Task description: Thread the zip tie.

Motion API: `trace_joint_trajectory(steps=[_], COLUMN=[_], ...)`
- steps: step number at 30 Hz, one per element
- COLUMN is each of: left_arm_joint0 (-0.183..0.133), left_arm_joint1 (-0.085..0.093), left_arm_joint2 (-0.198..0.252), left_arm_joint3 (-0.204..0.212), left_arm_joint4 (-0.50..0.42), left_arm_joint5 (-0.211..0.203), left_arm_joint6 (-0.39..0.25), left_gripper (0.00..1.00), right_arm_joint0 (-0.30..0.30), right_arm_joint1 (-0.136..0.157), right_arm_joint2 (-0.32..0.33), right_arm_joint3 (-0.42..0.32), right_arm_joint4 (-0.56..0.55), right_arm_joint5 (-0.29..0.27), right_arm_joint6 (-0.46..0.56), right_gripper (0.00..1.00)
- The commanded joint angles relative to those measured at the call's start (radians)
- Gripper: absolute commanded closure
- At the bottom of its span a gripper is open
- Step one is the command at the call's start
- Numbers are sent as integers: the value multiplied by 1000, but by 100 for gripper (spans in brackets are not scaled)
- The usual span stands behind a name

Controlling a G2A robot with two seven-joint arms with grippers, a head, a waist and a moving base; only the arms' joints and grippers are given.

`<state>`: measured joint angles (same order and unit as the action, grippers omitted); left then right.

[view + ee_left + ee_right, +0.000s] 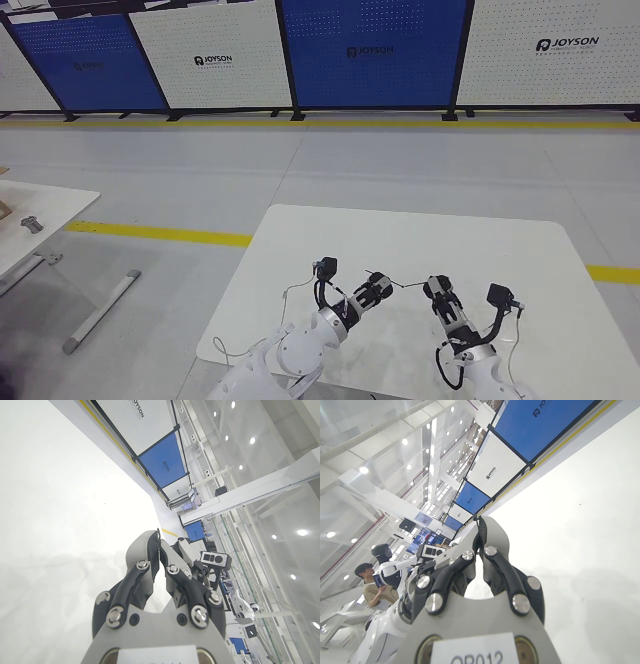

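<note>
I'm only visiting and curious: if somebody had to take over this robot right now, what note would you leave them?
Left gripper: shut on one end of the zip tie.
Right gripper: shut on the other end.
The tie stretches between the two, held above the white table.
Done: the tie is off the table, gripped by both arms.
Left: pass the tail through the head. The tie is too thin here to tell whether that has started.

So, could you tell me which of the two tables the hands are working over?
The big white table straight ahead: the left hand and right hand hold the zip tie above it. The side table stands apart.
</note>
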<state>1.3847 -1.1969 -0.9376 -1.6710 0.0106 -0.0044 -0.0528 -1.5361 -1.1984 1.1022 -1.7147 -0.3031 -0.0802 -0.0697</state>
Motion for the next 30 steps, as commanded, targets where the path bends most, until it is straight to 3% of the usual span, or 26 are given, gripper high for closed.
trace_joint_trajectory(steps=[1, 12, 30], left_arm_joint0=[0, 0, 0], left_arm_joint1=[0, 0, 0], left_arm_joint2=[0, 0, 0], left_arm_joint3=[0, 0, 0], left_arm_joint4=[0, 0, 0], left_arm_joint5=[0, 0, 0], left_arm_joint6=[0, 0, 0], left_gripper=[100, 100, 100], right_arm_joint0=[0, 12, -10], right_arm_joint1=[-2, -15, -25], right_arm_joint2=[0, -10, 19], right_arm_joint3=[0, 13, 6], right_arm_joint4=[-1, -19, -21], right_arm_joint5=[3, 26, 2], right_arm_joint6=[2, 9, 15], right_gripper=[100, 100, 100])
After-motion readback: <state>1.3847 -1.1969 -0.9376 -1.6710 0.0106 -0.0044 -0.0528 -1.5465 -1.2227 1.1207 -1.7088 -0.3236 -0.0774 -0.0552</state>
